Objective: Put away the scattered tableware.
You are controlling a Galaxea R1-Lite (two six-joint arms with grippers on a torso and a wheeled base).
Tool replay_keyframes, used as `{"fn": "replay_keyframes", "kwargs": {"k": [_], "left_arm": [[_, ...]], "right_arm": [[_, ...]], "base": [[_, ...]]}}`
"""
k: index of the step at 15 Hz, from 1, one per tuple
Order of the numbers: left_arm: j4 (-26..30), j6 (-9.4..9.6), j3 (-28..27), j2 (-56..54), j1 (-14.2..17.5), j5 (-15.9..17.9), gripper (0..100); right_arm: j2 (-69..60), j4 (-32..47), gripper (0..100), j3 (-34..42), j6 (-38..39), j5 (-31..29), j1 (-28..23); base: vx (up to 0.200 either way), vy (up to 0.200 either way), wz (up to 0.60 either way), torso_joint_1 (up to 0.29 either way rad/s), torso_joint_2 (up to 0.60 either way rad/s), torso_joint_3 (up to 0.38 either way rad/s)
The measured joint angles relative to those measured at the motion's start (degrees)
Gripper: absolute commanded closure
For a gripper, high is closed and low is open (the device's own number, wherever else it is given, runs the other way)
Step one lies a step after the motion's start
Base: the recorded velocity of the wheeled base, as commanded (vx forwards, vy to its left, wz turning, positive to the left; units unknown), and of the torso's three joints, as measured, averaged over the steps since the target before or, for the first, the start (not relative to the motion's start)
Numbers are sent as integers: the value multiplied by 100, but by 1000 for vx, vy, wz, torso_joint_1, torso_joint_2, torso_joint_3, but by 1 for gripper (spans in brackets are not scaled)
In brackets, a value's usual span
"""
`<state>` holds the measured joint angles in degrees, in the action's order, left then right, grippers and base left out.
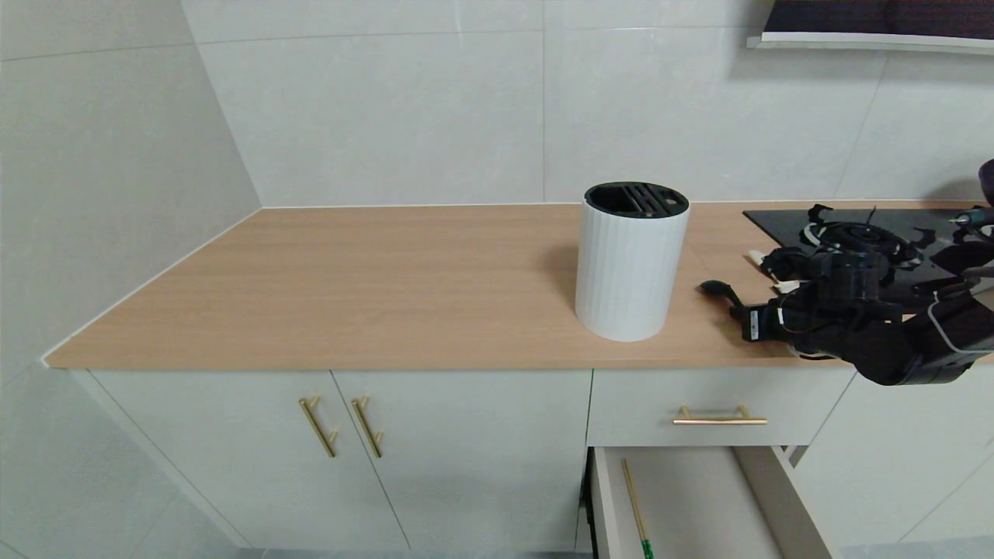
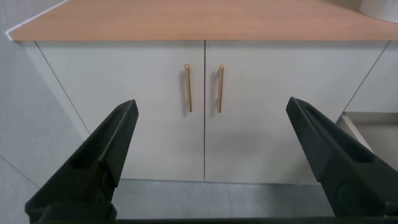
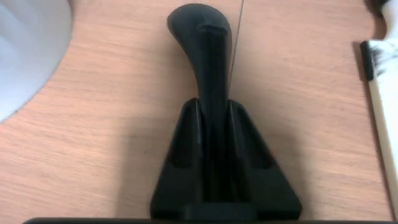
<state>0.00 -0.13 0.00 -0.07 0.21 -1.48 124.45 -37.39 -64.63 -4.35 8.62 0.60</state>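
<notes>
Right tool (image 3: 212,109) is pinching a black handle (image 3: 199,31) just above the table (image 1: 349,287), near the white holder (image 1: 627,268). Left tool (image 2: 210,106) is hanging spread, facing the cabinet doors (image 2: 143,124).

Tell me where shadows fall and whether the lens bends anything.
Head view: the white holder throws a shadow leftward over the countertop, and the wide lens splays the wall and cabinet doors. Right wrist view: the right gripper, shut on a black utensil, shadows the countertop beside it. Left wrist view: even light on the cabinet doors.
</notes>
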Motion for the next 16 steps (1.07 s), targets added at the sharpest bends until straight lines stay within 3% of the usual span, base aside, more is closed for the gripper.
{"fn": "replay_keyframes", "kwargs": {"k": [4, 9, 12, 16], "left_arm": [[0, -2, 0, 0, 4, 0, 0], [-2, -2, 0, 0, 4, 0, 0], [-5, -2, 0, 0, 4, 2, 0], [-2, -2, 0, 0, 4, 0, 0]], "right_arm": [[-85, 176, 100, 17, 28, -167, 2], [-1070, 1248, 100, 185, 987, -452, 100], [-2122, 1859, 100, 711, 1159, -413, 168], [-3686, 2163, 100, 2018, 1075, -6, 394]], "base": [[0, 0, 0, 0, 0, 0], [0, 0, 0, 0, 0, 0], [0, 0, 0, 0, 0, 0], [0, 0, 0, 0, 0, 0]]}}
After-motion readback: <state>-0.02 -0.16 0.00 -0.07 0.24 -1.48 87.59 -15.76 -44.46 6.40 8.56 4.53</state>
